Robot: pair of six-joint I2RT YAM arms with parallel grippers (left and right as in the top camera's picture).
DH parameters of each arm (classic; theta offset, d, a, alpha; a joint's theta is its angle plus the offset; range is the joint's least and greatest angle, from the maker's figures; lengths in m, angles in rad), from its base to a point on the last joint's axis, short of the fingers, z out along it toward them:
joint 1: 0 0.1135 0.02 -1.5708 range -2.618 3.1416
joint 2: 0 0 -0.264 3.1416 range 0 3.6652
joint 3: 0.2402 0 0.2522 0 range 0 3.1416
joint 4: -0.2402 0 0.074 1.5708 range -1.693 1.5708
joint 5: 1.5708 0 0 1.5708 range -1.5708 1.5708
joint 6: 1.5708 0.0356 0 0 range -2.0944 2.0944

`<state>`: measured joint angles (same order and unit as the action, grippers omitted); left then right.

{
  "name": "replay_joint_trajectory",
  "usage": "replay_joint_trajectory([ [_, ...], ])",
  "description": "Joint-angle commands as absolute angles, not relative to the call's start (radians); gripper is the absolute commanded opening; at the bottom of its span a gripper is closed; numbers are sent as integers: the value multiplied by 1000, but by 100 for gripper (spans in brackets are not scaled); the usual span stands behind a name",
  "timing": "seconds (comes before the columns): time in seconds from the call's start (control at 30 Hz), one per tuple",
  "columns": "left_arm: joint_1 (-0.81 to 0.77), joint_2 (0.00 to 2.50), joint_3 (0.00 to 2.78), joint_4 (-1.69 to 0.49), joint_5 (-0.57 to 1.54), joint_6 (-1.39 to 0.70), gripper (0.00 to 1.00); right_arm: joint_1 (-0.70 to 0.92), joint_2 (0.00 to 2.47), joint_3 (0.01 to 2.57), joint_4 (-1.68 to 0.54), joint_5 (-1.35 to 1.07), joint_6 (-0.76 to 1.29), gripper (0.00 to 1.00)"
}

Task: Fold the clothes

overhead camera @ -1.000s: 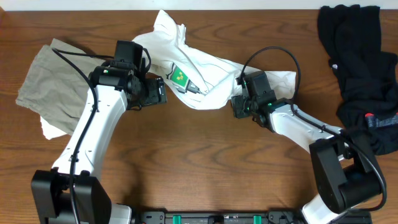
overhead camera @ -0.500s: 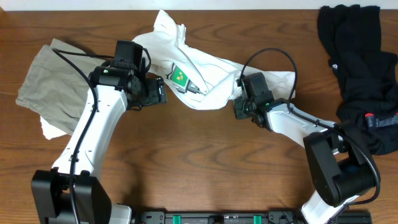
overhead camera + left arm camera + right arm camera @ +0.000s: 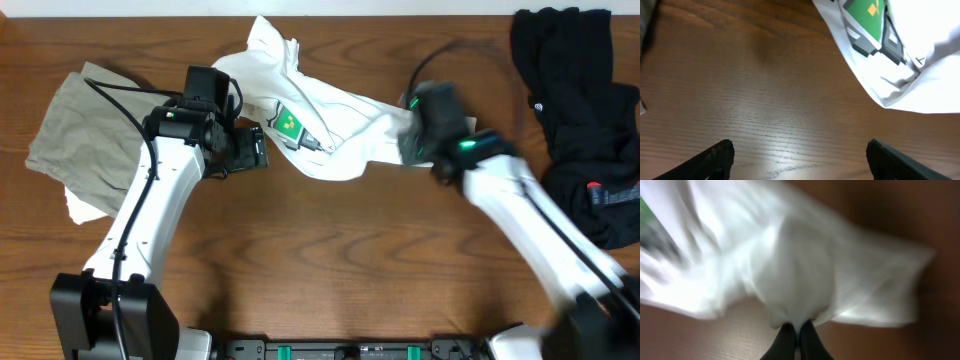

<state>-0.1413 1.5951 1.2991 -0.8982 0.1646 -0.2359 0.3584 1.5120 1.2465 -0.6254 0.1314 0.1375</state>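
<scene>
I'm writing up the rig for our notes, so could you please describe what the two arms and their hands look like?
The left arm and right arm both have smooth white covers with black joint housings. A thin black cable runs along the left one. Small green lights glow near each wrist. The left hand and right hand each end in two dark fingers.

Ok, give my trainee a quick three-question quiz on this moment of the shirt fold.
1. True or false: the left gripper is shut on the white T-shirt.
2. What colour is the crumpled garment at the right end of the table? A black; B red; C blue.
3. Fill in: the right gripper is shut on a pinch of ____ fabric.
Key: 1 false, it is open over bare wood; 2 A; 3 white.
</scene>
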Motion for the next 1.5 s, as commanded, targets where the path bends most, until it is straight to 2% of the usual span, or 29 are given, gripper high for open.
replay_joint_trajectory([
  [0.0,-142,1594,1296,-904,254,-234,87,315,1385,1375,-663,220,63,1],
  [0.23,-146,1594,1296,-907,387,-234,87,200,1299,1446,-702,220,66,1],
  [0.43,-203,1594,1295,-894,390,-234,87,188,1309,1445,-763,221,66,1],
  [0.63,-309,1596,1272,-786,382,-234,87,188,1309,1445,-743,220,84,1],
  [0.9,-461,1666,1258,-705,210,-181,87,188,1309,1445,-720,216,100,1],
  [1.13,-588,1757,1258,-662,160,-128,86,188,1309,1445,-720,213,100,1],
  [1.3,-685,1815,1258,-557,12,-136,86,188,1309,1445,-726,205,101,1],
  [1.47,-740,1896,1258,-401,-21,-153,86,188,1309,1445,-727,205,100,1],
])
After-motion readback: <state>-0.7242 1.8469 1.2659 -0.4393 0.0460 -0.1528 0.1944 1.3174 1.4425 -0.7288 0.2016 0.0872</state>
